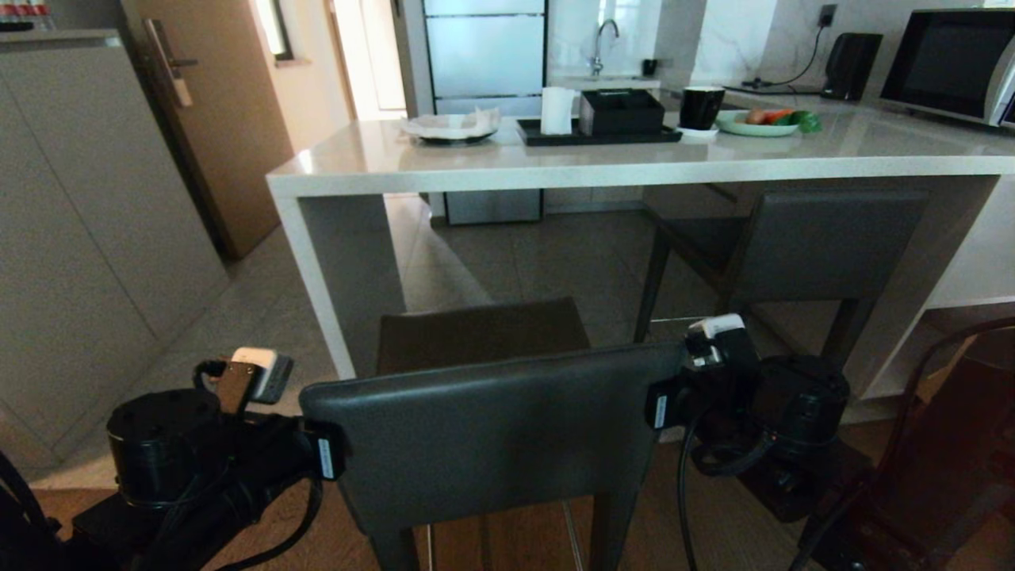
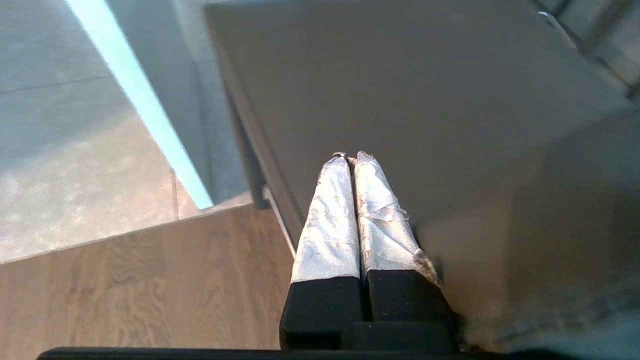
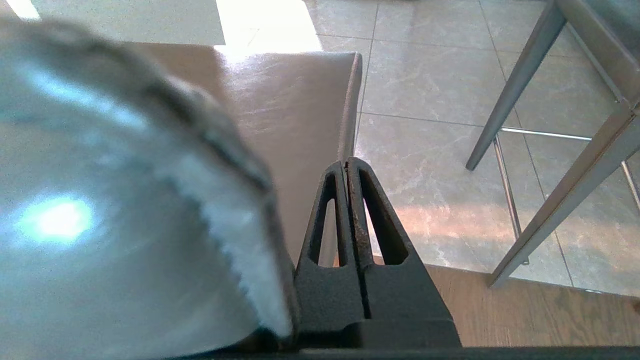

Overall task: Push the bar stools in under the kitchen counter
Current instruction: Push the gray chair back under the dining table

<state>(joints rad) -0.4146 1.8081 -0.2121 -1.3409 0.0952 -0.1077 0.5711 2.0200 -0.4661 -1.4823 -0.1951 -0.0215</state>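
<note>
Beside the low padded backrest of the nearer dark grey leather bar stool (image 1: 492, 432), the two arms sit one at each end: the left gripper (image 2: 350, 156), its tape-wrapped fingers (image 2: 327, 220) pressed together with nothing between them, lies against the backrest's left edge, and the right gripper (image 3: 346, 162), its black slotted fingers (image 3: 377, 220) likewise closed and empty, lies by the right edge. This stool stands just short of the long glossy pale stone kitchen counter (image 1: 634, 162), its seat reaching roughly to the counter's white side panel (image 1: 313, 262). The second matching stool (image 1: 801, 246) already stands tucked under the countertop to the right, near the first stool's right side, with pale floor tiles between them.

On the counter sit a white plate with crumpled paper (image 1: 450, 125), a black tray (image 1: 599, 133) holding a white roll and a black box, a black mug (image 1: 701, 107), a green plate of food (image 1: 765, 120) and a microwave (image 1: 951, 63). A brown wooden door (image 1: 214, 111) stands at the left.

The near stool's legs are mostly cut off at the bottom edge, and the head view hides both grippers' fingertips behind the backrest. A dark curved object (image 1: 944, 444) at lower right is too dim to identify.
</note>
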